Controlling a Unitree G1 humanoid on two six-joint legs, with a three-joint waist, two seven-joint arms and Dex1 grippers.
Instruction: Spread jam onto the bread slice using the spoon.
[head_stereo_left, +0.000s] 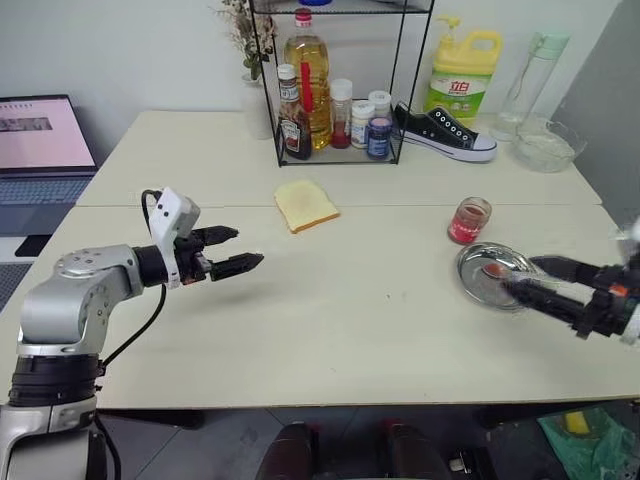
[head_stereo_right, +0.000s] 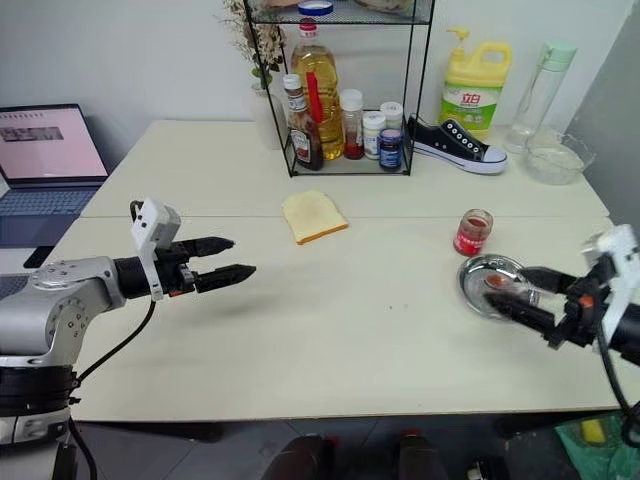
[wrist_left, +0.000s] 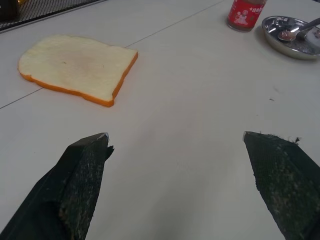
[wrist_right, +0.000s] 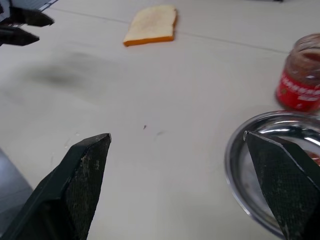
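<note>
The bread slice (head_stereo_left: 306, 205) lies flat on the surface (head_stereo_left: 350, 310), near its middle and toward the far edge, just in front of a wire rack (head_stereo_left: 335, 90) of bottles. The jam (head_stereo_left: 469, 221) sits in a small glass jar nearer the right edge, and just beside it, on the near side, stands a round steel dish (head_stereo_left: 492, 274) with the spoon (wrist_left: 292, 33) lying in it, bowl stained red. The left tool (head_stereo_left: 238, 250) hovers released over the surface's left part, holding nothing. The right tool (head_stereo_left: 532, 279) hangs at the right edge above the dish, fingers spread, grasping nothing.
</note>
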